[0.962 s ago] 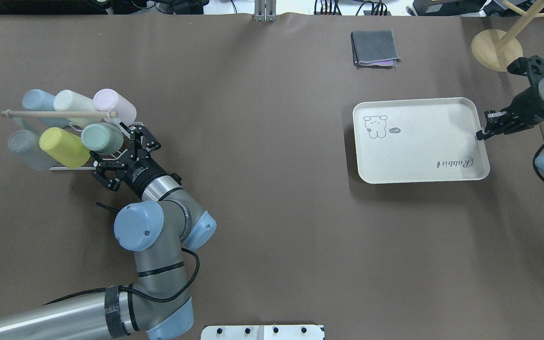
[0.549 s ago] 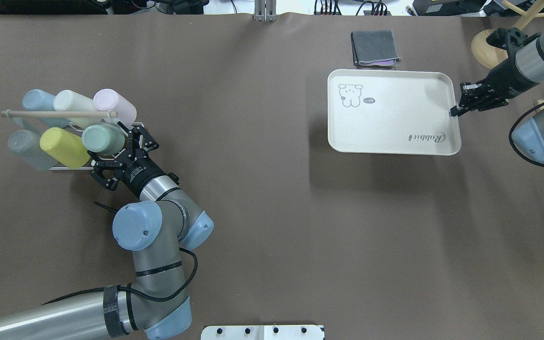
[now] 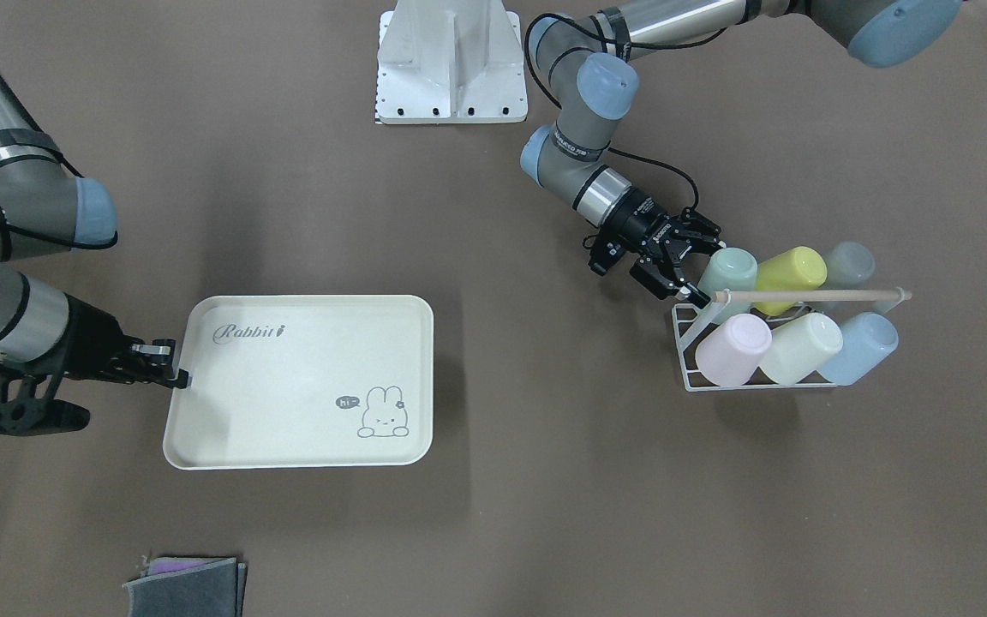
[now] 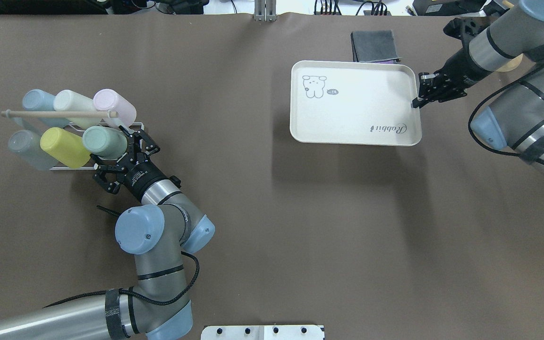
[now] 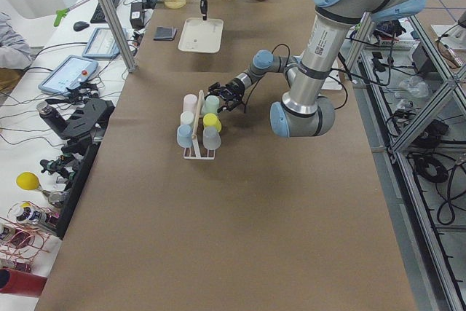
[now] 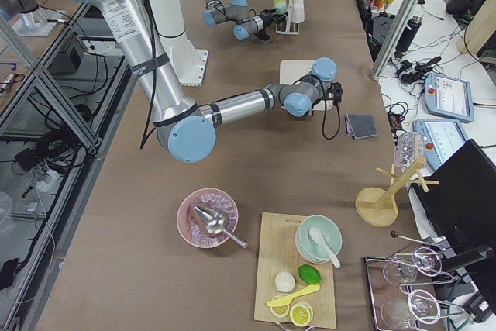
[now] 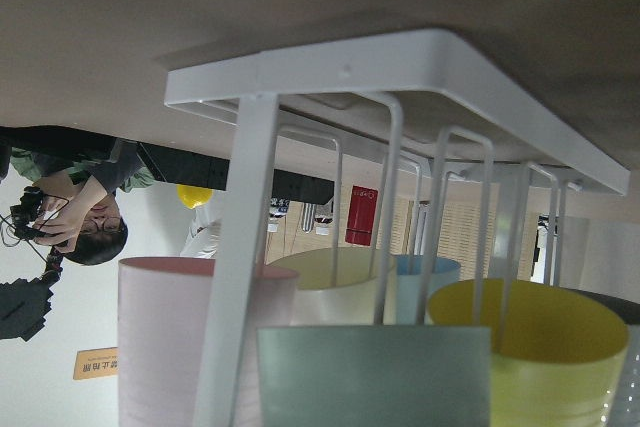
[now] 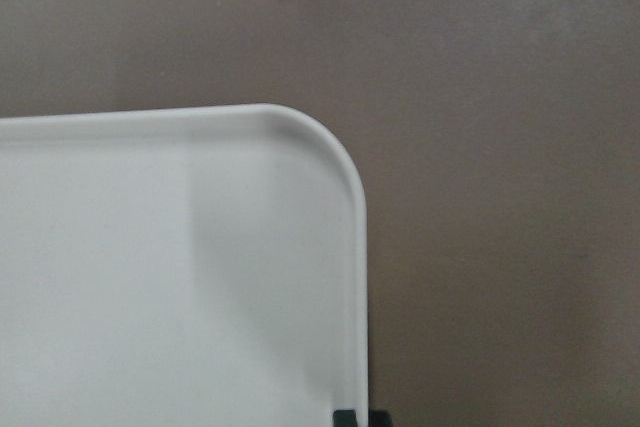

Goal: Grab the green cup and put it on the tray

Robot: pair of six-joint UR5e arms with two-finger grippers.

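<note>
Left fingers [image 4: 120, 158] are spread wide, their tips flanking the near end of the green cup [image 4: 104, 141] and gripping nothing; whether they touch it cannot be told. That cup is a plain matte mint tumbler with no handle and a slight taper. It lies tilted in the lower row of a white wire rack [image 4: 136, 125], at the end toward the left arm. Beside it lie a yellow cup [image 4: 64, 147] and a grey cup [image 4: 26, 148]. Pink [image 4: 114, 105], cream [image 4: 73, 101] and blue [image 4: 38, 100] cups fill the upper row by a wooden bar [image 4: 59, 114].

Right fingers [image 4: 416, 101] are pinched on the rim of the tray [image 4: 357, 113], well apart from the rack. It is cream, with a bunny drawing and "Rabbit" script, and its shadow falls offset on the brown surface [image 4: 253, 212]. Just beyond it lies a folded grey cloth [image 4: 375, 47].
</note>
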